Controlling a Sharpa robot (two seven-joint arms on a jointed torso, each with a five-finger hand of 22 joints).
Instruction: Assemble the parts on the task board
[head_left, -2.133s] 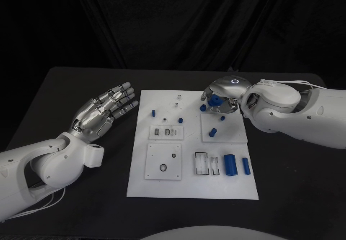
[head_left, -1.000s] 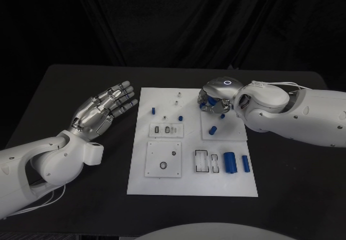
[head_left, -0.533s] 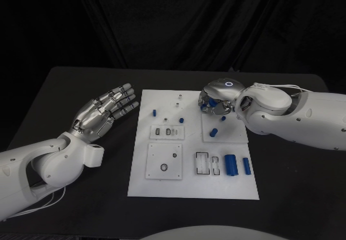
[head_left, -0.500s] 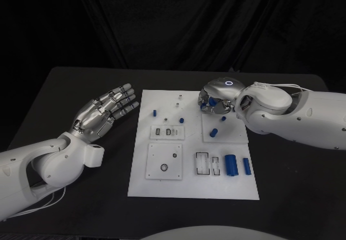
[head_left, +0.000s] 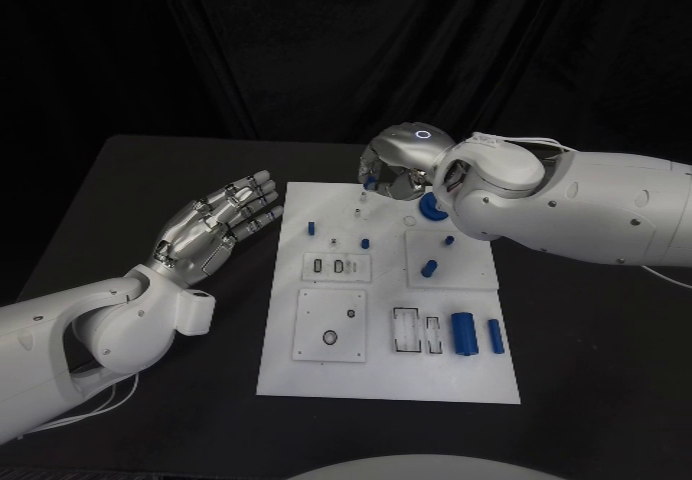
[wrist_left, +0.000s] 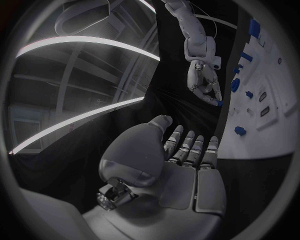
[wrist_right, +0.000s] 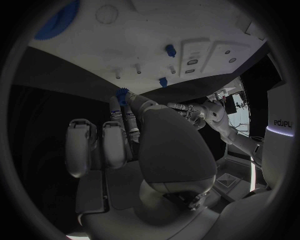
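The white task board (head_left: 325, 375) lies in the middle of the black table. My right hand (head_left: 401, 162) hovers over the board's far edge and pinches a small blue part (head_left: 372, 183) between its fingertips. The right wrist view shows that blue part (wrist_right: 122, 96) at the fingertips, above the board (wrist_right: 144, 30) and close to thin upright pegs (wrist_right: 137, 67). My left hand (head_left: 216, 222) hangs open, palm sideways, just left of the board, holding nothing. The left wrist view shows its spread fingers (wrist_left: 190, 147) and, beyond them, the right hand (wrist_left: 205, 82).
Several loose blue parts lie on the board: a small one (head_left: 307, 226) at the far left, one (head_left: 428, 266) mid right, two cylinders (head_left: 462, 332) at the near right. A blue ring (head_left: 431, 208) shows under the right forearm. White inset plates (head_left: 329, 322) hold slots.
My right hand has moved left and away from me, from the board's far right section to its far edge, carrying the small blue part. The left hand has hardly moved.
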